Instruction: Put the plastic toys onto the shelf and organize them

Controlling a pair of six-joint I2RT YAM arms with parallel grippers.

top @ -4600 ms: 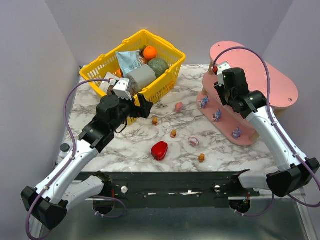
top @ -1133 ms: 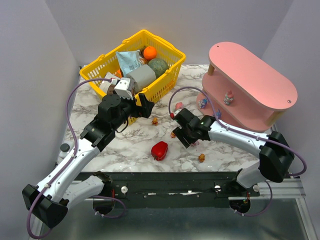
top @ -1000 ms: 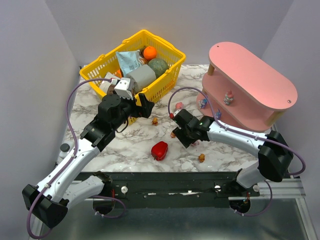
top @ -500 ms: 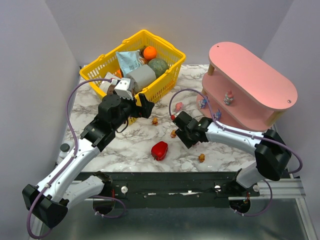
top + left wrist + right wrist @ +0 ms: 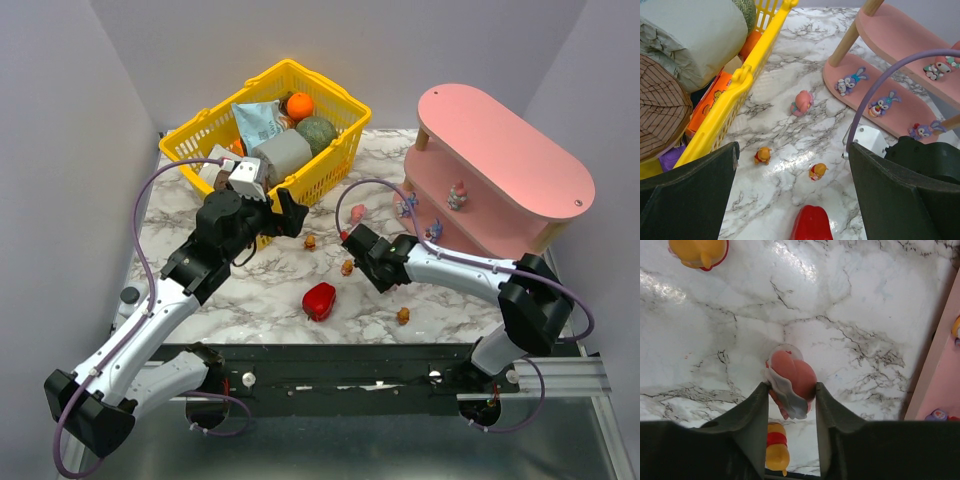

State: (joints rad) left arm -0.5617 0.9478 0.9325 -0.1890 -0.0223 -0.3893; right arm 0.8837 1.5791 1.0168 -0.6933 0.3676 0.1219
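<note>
Four plastic toys (image 5: 850,81) on shelf (image 5: 520,130), four loose on table (image 5: 250,290). Right gripper (image 5: 790,395) jaws pinching pink toy (image 5: 791,375); left gripper (image 5: 288,212) jaws spread.

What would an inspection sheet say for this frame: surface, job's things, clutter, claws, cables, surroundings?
Surface: marble-pattern table, toys scattered on it.
Job's things: pink shelf holds three purple-blue toys on the bottom board and a pale toy on the middle one. Loose on the table: three orange toys and a second pink toy.
Clutter: yellow basket of groceries; red pepper.
Claws: left claw open, beside the basket; right claw has fingers against both sides of a pink toy resting on the table.
Cables: a purple cable loops along each arm.
Surroundings: plain grey walls.
</note>
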